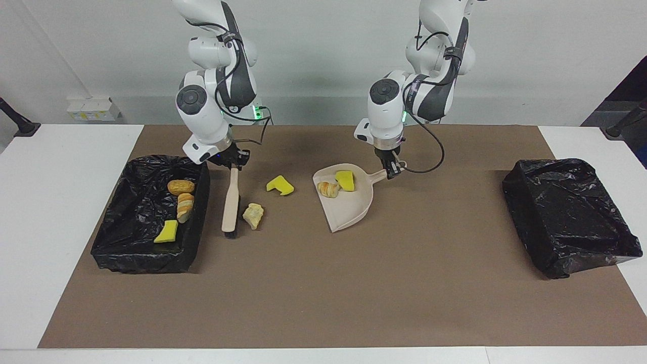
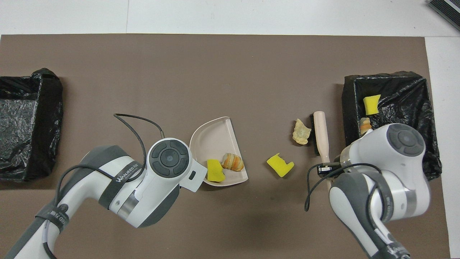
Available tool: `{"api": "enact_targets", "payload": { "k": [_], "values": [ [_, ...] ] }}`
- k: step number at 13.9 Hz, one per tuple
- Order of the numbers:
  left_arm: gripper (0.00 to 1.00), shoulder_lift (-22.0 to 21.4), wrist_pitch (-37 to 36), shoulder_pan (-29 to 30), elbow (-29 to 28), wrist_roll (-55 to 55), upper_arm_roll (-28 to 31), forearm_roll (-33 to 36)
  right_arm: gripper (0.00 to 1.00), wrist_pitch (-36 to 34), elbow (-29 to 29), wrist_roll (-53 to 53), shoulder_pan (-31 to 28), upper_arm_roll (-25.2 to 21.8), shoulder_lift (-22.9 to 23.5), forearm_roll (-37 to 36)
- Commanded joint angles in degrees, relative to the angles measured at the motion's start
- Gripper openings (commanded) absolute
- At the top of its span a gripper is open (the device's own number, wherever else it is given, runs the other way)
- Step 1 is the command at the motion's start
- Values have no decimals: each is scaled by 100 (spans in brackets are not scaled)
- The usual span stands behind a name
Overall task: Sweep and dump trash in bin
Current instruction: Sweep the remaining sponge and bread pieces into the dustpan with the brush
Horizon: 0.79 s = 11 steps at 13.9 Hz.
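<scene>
My right gripper (image 1: 233,163) is shut on the handle of the beige brush (image 1: 230,202), whose head rests low on the mat between a tan chunk of trash (image 1: 252,216) and the filled bin (image 1: 198,212). A yellow sponge bit (image 1: 279,185) lies on the mat nearer to the robots. My left gripper (image 1: 391,172) is shut on the handle of the beige dustpan (image 1: 349,210), which holds a yellow sponge bit (image 1: 345,180) and a bread piece (image 1: 328,189). The overhead view shows the brush (image 2: 321,136), tan chunk (image 2: 301,131) and dustpan (image 2: 212,135).
The black-lined bin at the right arm's end holds a bread roll (image 1: 180,187), a striped bread piece (image 1: 185,206) and a yellow sponge bit (image 1: 167,231). A second black-lined bin (image 1: 571,215) stands at the left arm's end. A brown mat (image 1: 323,293) covers the table.
</scene>
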Motion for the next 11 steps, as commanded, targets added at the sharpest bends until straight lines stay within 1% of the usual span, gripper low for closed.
{"api": "enact_targets", "payload": {
  "k": [1,4,6,8,10,11],
  "values": [
    [0,-178,-16,-43,-201,-115,72,93,0,151,-567,278,507,44,-396,-8],
    [0,-187,63,-25,-245,-115,72,93,0,151,-639,936,1236,52,-406,133],
    [0,-187,142,-17,-271,-115,72,93,0,309,-526,1271,1737,53,-239,614],
    [0,-178,247,71,-306,-89,72,93,0,537,-245,1456,2054,53,15,932],
    [0,-178,414,80,-394,-53,72,93,0,538,272,1824,2300,87,375,1081],
    [0,-100,485,71,-394,-53,72,93,0,547,588,2078,2554,88,603,1143]
  ]
}}
